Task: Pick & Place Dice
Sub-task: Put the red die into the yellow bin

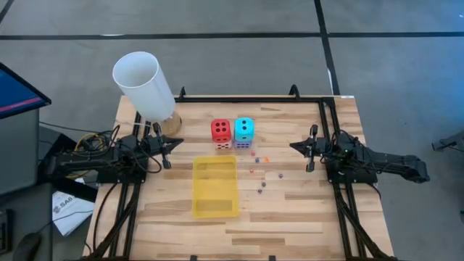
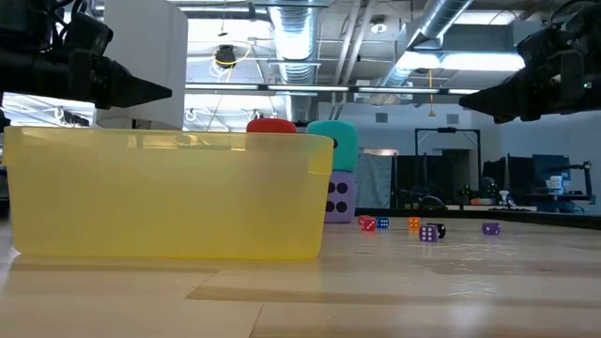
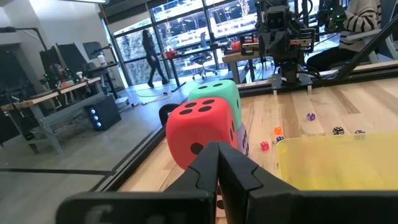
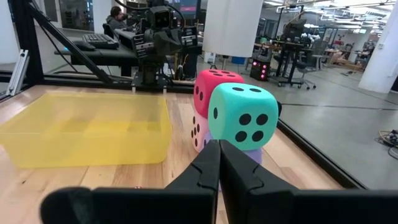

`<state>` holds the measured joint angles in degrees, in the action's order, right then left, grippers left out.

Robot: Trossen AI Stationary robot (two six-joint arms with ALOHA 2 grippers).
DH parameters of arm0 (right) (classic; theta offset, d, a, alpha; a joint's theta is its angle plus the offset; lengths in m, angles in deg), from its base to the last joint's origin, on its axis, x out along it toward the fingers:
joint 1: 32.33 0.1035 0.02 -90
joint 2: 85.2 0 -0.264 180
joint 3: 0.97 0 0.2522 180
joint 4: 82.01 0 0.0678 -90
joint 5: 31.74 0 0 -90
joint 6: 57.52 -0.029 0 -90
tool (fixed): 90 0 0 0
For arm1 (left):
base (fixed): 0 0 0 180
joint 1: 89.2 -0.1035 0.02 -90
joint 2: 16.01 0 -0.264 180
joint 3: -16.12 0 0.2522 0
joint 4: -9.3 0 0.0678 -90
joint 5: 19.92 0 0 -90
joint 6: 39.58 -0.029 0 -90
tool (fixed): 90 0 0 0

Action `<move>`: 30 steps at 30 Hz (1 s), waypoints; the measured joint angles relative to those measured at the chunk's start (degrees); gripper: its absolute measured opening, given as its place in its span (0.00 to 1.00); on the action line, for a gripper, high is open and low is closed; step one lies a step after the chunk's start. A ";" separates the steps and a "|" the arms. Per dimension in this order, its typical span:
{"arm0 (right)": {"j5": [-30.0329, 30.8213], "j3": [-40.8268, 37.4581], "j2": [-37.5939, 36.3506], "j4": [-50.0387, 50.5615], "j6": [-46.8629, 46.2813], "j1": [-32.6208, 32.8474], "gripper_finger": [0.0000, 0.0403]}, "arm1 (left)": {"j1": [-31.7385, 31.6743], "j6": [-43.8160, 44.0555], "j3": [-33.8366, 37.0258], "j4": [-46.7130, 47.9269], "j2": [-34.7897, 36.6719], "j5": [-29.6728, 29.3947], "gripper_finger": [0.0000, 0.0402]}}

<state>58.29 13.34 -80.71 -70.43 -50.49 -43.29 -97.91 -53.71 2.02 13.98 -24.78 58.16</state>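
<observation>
Four big dice stand in two stacks at the table's middle. The red die (image 1: 220,130) rests on the pink one (image 4: 199,132), and the cyan die (image 1: 244,129) rests on the purple one (image 2: 340,195). Several tiny dice (image 1: 265,183) lie scattered on the wood to the right of the stacks. My left gripper (image 1: 179,142) is shut and hovers level to the left of the stacks, pointing at them. My right gripper (image 1: 292,146) is shut and hovers level to their right. Neither holds anything.
A flat yellow tray (image 1: 215,186) lies on the table in front of the stacks, toward the near edge. A tall white cylinder (image 1: 143,85) stands at the far left corner. People show in the room beyond the table.
</observation>
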 joint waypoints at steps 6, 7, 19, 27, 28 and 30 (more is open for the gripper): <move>0.00 0.00 0.00 0.01 0.00 0.07 0.01 | 0.00 0.02 0.00 0.00 0.00 0.02 0.00; 0.00 0.00 0.00 0.00 0.00 0.07 0.01 | 0.00 0.02 -0.01 0.00 0.00 0.02 0.00; 0.00 0.00 0.00 0.02 -0.02 0.07 0.01 | 0.02 6.30 0.00 -2.57 0.00 0.10 0.00; 0.00 0.00 0.00 0.00 -0.02 0.07 0.01 | 0.02 7.54 0.00 -3.06 -0.02 0.09 0.00; 0.00 0.00 0.00 0.02 -0.02 0.07 0.01 | 0.02 7.54 0.00 -3.04 -0.02 0.09 0.00; 0.00 0.00 0.00 0.00 -0.02 0.07 0.01 | 0.02 7.54 0.00 -3.06 -0.02 0.07 0.00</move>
<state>58.29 13.34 -80.71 -70.43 -50.51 -43.22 -97.89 -46.17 2.02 10.92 -24.80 58.23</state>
